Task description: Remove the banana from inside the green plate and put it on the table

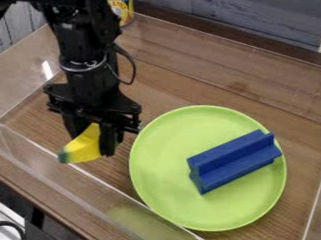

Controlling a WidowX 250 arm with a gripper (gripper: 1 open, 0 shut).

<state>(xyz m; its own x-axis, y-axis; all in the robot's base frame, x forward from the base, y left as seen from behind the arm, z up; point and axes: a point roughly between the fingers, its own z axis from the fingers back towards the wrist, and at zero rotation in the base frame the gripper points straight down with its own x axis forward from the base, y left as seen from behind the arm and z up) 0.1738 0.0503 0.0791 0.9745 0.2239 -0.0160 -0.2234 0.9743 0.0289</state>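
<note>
The small yellow banana (81,147) with a greenish tip hangs in my gripper (90,136), whose black fingers are shut on it, pointing straight down. It is held just above the dark wood table (188,61), to the left of the green plate (173,176) and outside its rim. The plate lies flat at the lower right of the view. The banana's upper part is hidden between the fingers.
A blue rectangular block (234,160) lies on the plate's right half. Clear acrylic walls (47,192) border the table on the left and front, close to the banana. A dark wooden strip runs along the back.
</note>
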